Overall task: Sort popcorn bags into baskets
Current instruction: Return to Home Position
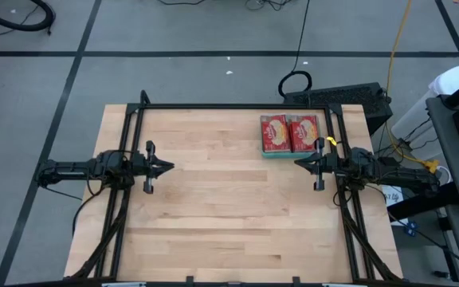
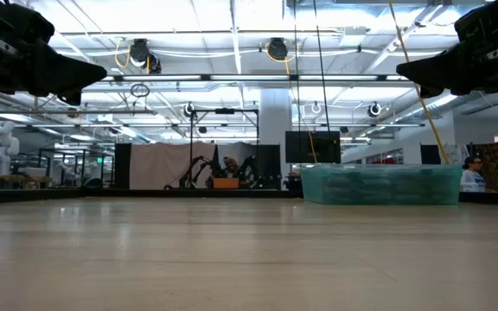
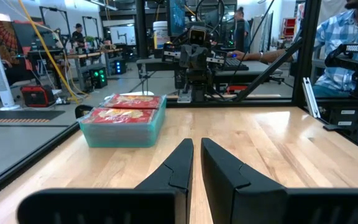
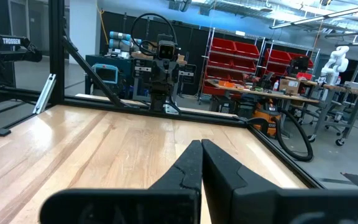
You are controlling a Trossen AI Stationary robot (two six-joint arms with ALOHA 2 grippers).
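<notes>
A shallow teal-green basket (image 1: 290, 151) stands flat on the table near its far right corner, also seen in the low view (image 2: 380, 184) and the left wrist view (image 3: 124, 129). Red popcorn bags (image 1: 291, 132) with a yellow-cream picture lie inside it, two side by side on top (image 3: 129, 107). My left gripper (image 1: 170, 167) hovers above the table's left side, shut and holding nothing (image 3: 196, 152). My right gripper (image 1: 297, 163) hovers at the right side, just near of the basket, shut and holding nothing (image 4: 202, 151).
A black metal frame (image 1: 229, 106) runs along the table's far edge and down both sides. Bare wood (image 1: 229, 207) lies between the two arms and toward the near edge. People sit and stand in the room beyond the table (image 3: 347, 43).
</notes>
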